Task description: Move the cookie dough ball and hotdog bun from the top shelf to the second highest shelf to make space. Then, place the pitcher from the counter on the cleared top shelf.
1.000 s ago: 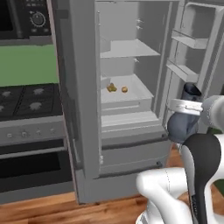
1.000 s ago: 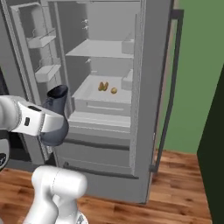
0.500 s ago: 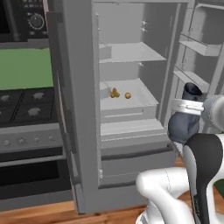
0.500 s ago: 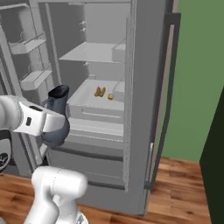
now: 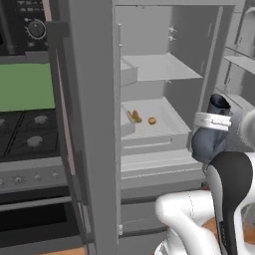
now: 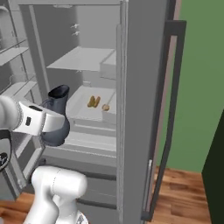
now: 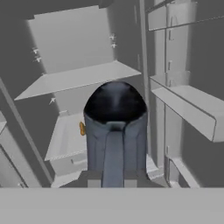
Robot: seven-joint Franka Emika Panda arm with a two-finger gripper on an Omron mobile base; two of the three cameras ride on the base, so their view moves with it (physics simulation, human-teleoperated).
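My gripper [image 5: 213,121] is shut on the dark blue-grey pitcher [image 5: 211,135], holding it upright outside the open fridge, to the right of the shelves and lower than the top shelf. From the other side the pitcher [image 6: 57,118] hangs left of the fridge opening. In the hand view the pitcher [image 7: 114,131] stands close in front and hides the fingertips. The top shelf [image 5: 159,67] is bare. On the second highest shelf [image 5: 167,115] lie the hotdog bun [image 5: 134,116] and, to its right, the cookie dough ball [image 5: 152,120]; bun [image 6: 93,102] and ball [image 6: 105,107] lie apart.
The left fridge door [image 5: 89,124] stands edge-on, close by. The right fridge door's shelves [image 5: 240,60] reach out beside the pitcher, and its bins [image 7: 188,100] lie right of it. A stove [image 5: 25,134] sits to the left. Wood floor [image 6: 183,188] shows at the lower right.
The whole scene has shifted and grown: the base has moved closer to the fridge. The pitcher stays in my gripper; bun and ball rest on the same shelf.
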